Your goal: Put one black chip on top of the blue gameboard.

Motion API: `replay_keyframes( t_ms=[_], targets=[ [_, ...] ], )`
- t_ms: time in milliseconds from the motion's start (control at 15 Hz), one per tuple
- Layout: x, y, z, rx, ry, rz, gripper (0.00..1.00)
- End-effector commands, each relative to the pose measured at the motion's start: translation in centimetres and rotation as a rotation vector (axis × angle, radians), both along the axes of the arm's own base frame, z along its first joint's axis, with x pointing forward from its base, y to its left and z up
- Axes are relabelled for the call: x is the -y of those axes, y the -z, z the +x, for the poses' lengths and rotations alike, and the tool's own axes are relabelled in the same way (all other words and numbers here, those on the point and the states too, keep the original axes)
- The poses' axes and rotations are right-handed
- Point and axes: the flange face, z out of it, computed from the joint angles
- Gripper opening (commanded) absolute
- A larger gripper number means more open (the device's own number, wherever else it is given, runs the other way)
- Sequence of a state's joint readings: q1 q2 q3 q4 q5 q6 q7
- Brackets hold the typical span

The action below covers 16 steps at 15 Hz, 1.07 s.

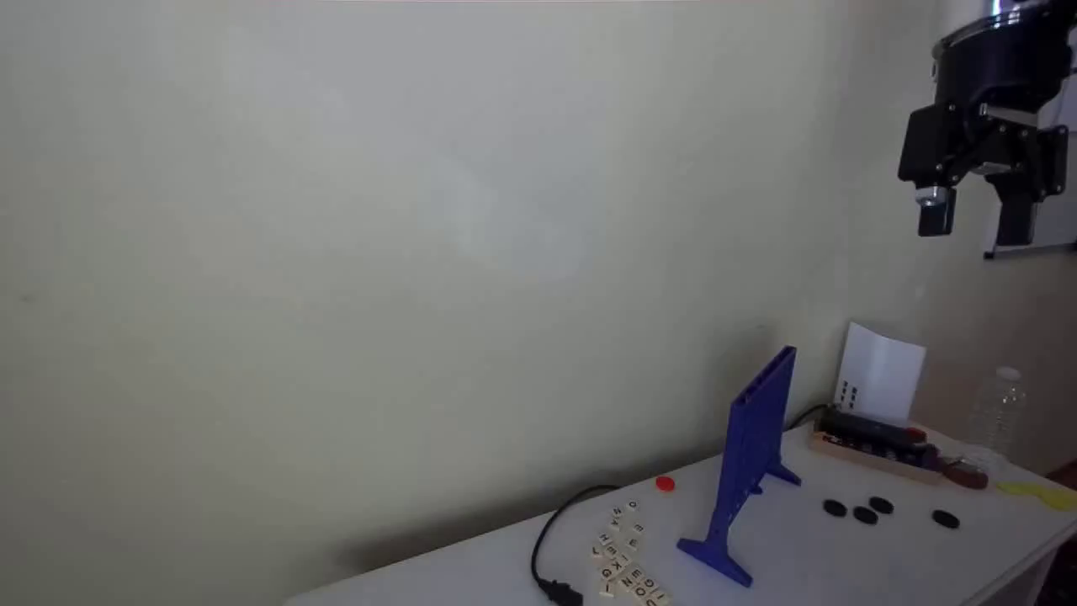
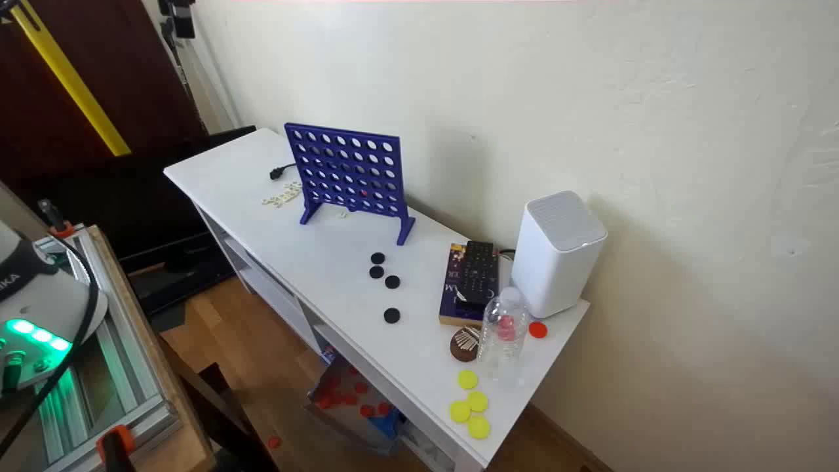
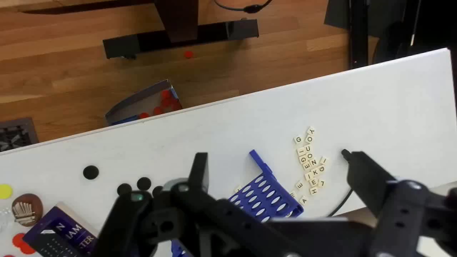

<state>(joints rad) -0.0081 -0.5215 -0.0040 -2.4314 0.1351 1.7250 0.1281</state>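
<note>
Black two-finger gripper (image 1: 976,227): fingers apart, empty. Round black plastic chips (image 3: 144,183) lie below it, left in wrist view.

Some chips (image 2: 392,282) lie near gameboard (image 2: 353,174); remote (image 2: 477,270) on book (image 2: 451,298).

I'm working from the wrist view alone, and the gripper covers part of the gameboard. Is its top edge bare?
Observer: Yes, in both exterior views nothing rests on the top edge of the blue gameboard.
Operator: Anything hidden from me between it and the wall?
Observer: A red chip lies flat on the table there.
Operator: And how high does the gripper hang?
Observer: In an exterior view it hangs well above the table, higher than the gameboard's top.
</note>
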Motion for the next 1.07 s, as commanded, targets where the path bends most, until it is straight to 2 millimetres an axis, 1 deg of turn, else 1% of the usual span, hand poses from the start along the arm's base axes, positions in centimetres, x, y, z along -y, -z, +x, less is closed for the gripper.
replay_keyframes(
  t_ms=[0, 333, 400, 467, 533, 667, 800, 933, 1000],
  targets=[
    [0.0, 0.0, 0.0, -0.001, 0.0, 0.0, 1.0],
    [0.0, 0.0, 0.0, -0.001, 0.0, 0.0, 1.0],
    [0.6, 0.6, 0.4, -0.009, 0.022, -0.012, 1.0],
    [1.9, 1.7, 1.0, -0.034, 0.05, -0.013, 1.0],
    [3.1, 2.6, 1.2, -0.05, 0.075, -0.013, 1.0],
    [6.5, 4.5, 1.5, -0.062, 0.159, 0.013, 1.0],
    [9.0, 6.6, 1.9, -0.07, 0.199, 0.029, 1.0],
    [11.0, 9.1, 2.6, -0.055, 0.217, 0.011, 1.0],
    [11.7, 10.7, 3.4, -0.041, 0.205, 0.023, 1.0]
  ],
)
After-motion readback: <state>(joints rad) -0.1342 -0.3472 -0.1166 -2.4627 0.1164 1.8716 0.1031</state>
